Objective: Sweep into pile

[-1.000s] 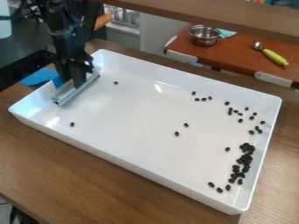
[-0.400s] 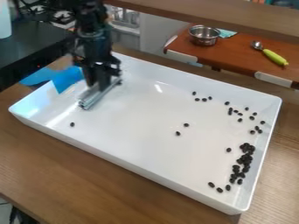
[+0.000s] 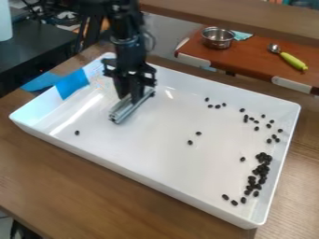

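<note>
Looking down on brown wooden table (image 3: 74, 186), with big white tray (image 3: 156, 184) set across it at a slant. Seeing reddish-brown side table (image 3: 243, 60) beyond tray, upper right of view. Have black arm (image 3: 128, 44) coming in from top edge, gripper (image 3: 134, 97) hanging down inside tray, toward its left end in view. Reading gripper as clamped on metal bar (image 3: 121, 113). Can't tell if bar touches tray floor. Note blue tape (image 3: 72, 84) over tray's left end wall, plus blue patch (image 3: 40, 81) just outside. See metal pot (image 3: 218, 39) on side table, teal cloth (image 3: 242, 35) just beside it, spoon with green handle (image 3: 293, 61) farther right. Finding dark beans (image 3: 261, 168) all on tray floor, well apart from bar for the most part. Counting densest heap near right end wall, with a few strays at its near end. Spotting looser scatter farther back, running along toward far right corner. Got two beans (image 3: 198, 133) around mid-floor, one lone bean (image 3: 77, 133) near front left.
</note>
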`<state>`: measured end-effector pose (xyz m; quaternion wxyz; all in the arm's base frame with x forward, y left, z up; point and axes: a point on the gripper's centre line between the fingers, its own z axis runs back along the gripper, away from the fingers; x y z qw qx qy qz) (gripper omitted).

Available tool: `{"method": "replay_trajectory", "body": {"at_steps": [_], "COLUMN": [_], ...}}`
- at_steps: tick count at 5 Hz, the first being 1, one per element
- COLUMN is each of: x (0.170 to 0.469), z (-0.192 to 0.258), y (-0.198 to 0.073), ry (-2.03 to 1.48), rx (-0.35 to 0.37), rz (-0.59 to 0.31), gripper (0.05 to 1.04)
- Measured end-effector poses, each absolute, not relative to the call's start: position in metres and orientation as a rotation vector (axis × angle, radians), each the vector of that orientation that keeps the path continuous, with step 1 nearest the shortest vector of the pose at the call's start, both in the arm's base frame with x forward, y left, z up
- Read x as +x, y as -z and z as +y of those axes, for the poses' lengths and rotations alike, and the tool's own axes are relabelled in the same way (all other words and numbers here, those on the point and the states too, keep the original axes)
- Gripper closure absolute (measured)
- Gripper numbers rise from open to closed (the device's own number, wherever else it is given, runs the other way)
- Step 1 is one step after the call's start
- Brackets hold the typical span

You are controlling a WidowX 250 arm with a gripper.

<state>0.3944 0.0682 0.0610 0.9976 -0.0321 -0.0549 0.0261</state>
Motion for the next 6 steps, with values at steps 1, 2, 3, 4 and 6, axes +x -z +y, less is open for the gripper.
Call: {"method": "replay_trajectory", "body": {"at_steps": [1,2,3,4,6], "x": [0.400,0.406,0.413,0.422,0.430], "z": [0.039,0.012,-0.017,-0.041,-0.075], "y": [-0.057,-0.057,-0.058,-0.056,-0.058], "ry": [-0.033,-0.023,-0.002,0.004,-0.017], "rx": [-0.078,-0.089,-0.093,-0.104,-0.151], "rz": [-0.101,-0.110,-0.133,-0.142,-0.127], "gripper": [0.758,0.758,0.758,0.758,0.758]}}
